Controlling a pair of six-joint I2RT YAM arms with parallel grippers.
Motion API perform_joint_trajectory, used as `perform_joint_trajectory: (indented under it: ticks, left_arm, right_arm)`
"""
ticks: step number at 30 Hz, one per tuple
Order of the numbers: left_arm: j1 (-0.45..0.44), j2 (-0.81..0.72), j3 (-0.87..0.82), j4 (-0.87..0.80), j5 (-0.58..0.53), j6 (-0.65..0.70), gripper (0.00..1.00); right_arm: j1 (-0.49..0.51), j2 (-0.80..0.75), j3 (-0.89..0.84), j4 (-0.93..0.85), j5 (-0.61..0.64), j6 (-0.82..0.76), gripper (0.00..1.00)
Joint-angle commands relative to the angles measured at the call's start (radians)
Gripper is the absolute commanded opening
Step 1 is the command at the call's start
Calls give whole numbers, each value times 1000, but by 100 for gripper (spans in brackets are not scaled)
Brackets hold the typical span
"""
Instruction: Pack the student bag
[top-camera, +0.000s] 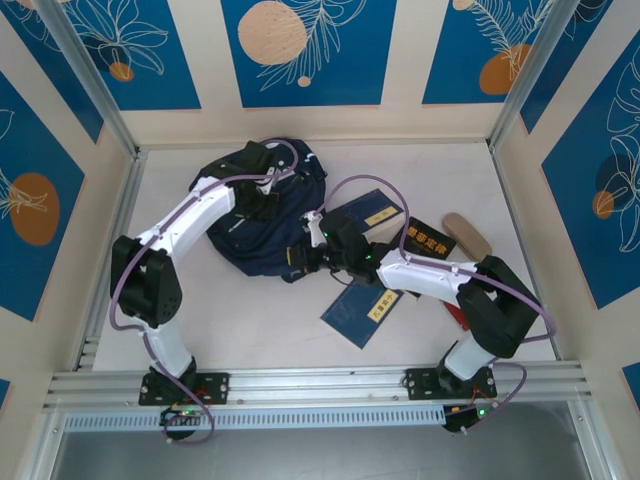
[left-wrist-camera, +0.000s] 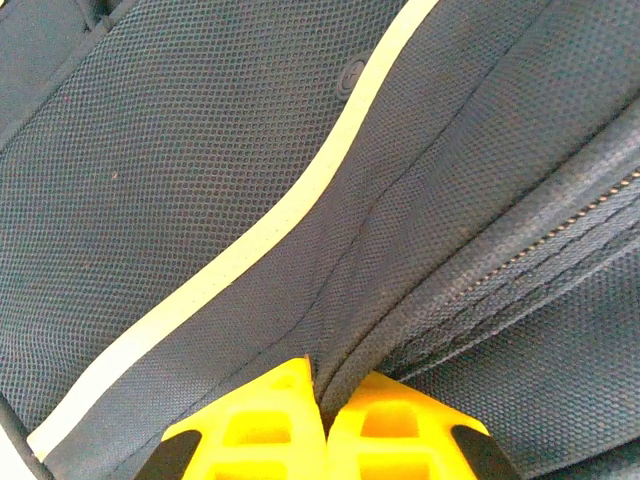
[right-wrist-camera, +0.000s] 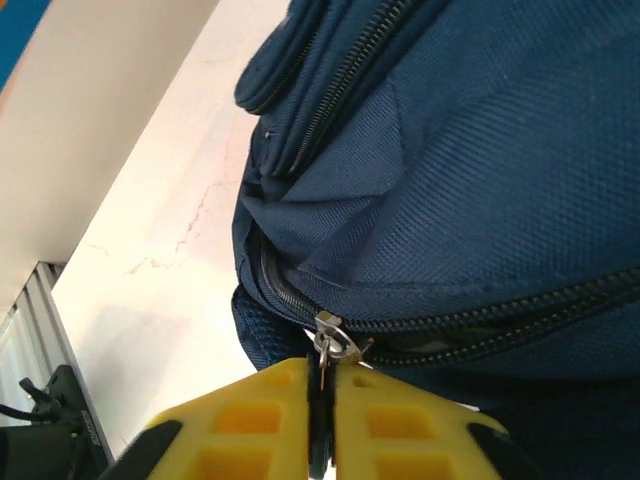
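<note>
Bare desk (top-camera: 260, 320) lies open at lower centre; books (top-camera: 360, 312) and the student bag (top-camera: 262, 225) crowd the middle.

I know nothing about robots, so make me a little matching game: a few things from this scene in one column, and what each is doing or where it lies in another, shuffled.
Things:
1. left gripper
2. right gripper
3. black book
4. student bag

Places or states:
A. lies flat to the right of the bag, gold lettering up
B. shut on the zipper pull
C. shut on a fold of the bag's fabric
D. navy, lies toward the back of the table

Pairs: 1-C, 2-B, 3-A, 4-D
</note>
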Motion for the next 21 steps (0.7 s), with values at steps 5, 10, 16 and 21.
perform_joint_trajectory:
  ticks: [5, 10, 16, 21]
  left_arm:
    - [20, -110, -48, 135, 95, 123, 0]
    - [20, -136, -89, 146, 93, 189, 0]
    - [20, -165, -109, 162, 118, 240, 0]
    - [20, -191, -149, 191, 143, 258, 0]
  right_arm:
    - [-18, -181, 42, -257, 98, 218, 56]
    - [-73, -223, 116, -419, 109, 384, 65]
    - [-189, -147, 225, -446, -43, 447, 67]
    - [-248, -17, 363, -487, -127, 446, 67]
